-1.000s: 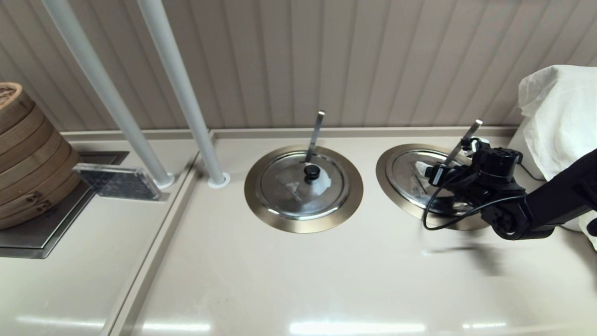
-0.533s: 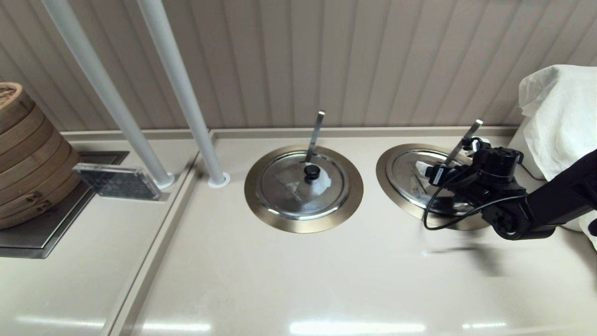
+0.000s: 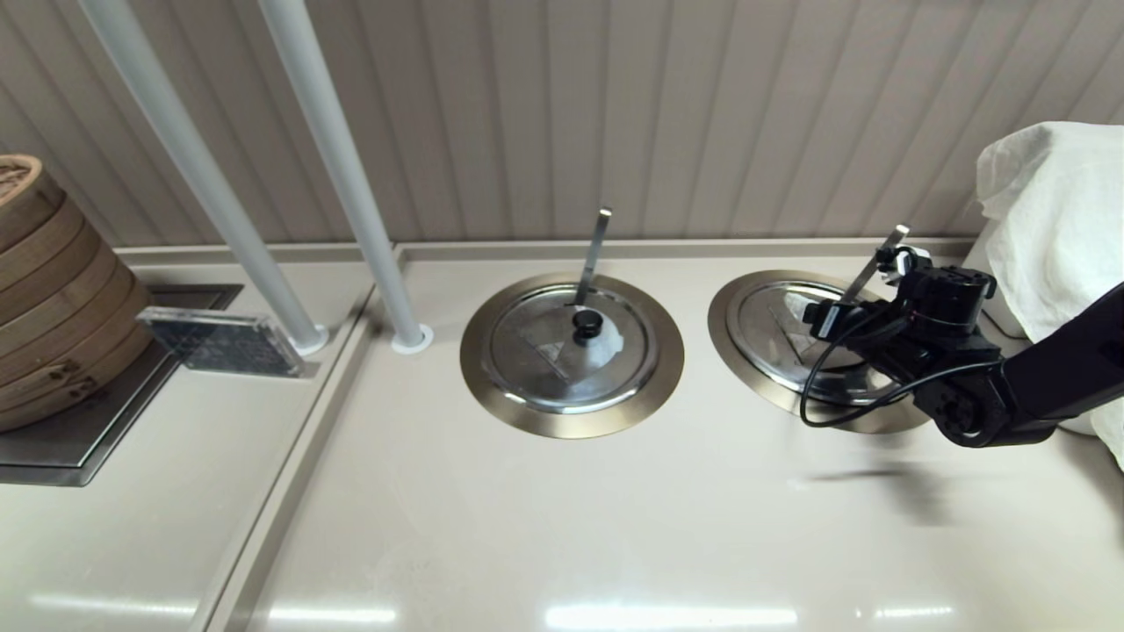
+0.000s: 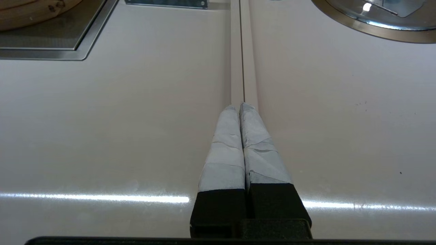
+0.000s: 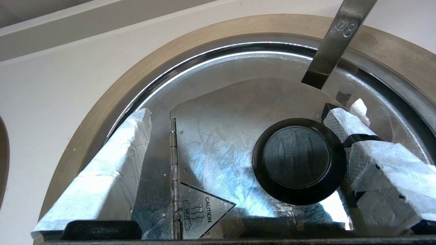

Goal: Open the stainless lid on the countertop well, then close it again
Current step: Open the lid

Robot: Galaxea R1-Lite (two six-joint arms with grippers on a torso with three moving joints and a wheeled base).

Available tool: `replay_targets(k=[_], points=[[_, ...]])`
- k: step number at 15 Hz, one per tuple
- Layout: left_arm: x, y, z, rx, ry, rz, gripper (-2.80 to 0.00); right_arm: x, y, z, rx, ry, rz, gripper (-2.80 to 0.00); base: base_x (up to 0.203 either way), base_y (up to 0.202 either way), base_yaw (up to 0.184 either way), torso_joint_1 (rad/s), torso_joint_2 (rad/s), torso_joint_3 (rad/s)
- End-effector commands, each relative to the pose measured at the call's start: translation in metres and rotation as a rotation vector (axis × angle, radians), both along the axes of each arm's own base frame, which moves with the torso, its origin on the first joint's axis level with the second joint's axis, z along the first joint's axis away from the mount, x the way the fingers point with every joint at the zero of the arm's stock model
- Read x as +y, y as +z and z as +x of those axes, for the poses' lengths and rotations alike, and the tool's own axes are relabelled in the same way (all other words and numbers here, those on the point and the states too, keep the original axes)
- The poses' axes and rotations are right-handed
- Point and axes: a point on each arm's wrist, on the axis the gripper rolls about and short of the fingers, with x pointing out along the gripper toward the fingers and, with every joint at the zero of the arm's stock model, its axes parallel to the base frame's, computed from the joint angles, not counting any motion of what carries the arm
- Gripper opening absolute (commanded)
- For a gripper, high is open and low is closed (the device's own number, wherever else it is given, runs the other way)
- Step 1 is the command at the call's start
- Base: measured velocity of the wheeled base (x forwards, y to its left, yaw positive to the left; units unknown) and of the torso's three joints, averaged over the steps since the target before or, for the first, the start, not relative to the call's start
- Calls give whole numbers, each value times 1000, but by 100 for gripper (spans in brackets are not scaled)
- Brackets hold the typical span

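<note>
The stainless lid lies flat and closed on the right countertop well, inside its bronze-grey ring. In the right wrist view I see the lid's hinged flap, its black knob and the slanted steel utensil handle. My right gripper hovers open just over the lid. The knob sits between the taped fingers, close to one finger and far from the other. In the head view the right gripper hides the knob. My left gripper is shut on nothing, low over bare counter.
The twin lid with a whitish patch sits in the middle well. Two slanted white poles rise at back left. Stacked bamboo steamers and a clear box stand far left. A white cloth bulges beside the right arm.
My right gripper has shifted a little to the right and towards the back wall over the lid. The lid and the left arm have not moved.
</note>
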Motion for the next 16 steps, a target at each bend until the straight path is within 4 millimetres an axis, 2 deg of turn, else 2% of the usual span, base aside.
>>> replay_targets(k=[1, 8, 16], points=[[0, 0, 0, 0, 1, -1, -280, 2, 4, -1, -13, 5, 1, 0, 0, 0, 0, 0, 0, 0], [0, 0, 0, 0, 1, -1, -280, 10, 21, -9, -49, 21, 7, 0, 0, 0, 0, 0, 0, 0], [0, 0, 0, 0, 1, -1, -280, 23, 18, -14, -34, 48, -5, 0, 0, 0, 0, 0, 0, 0]])
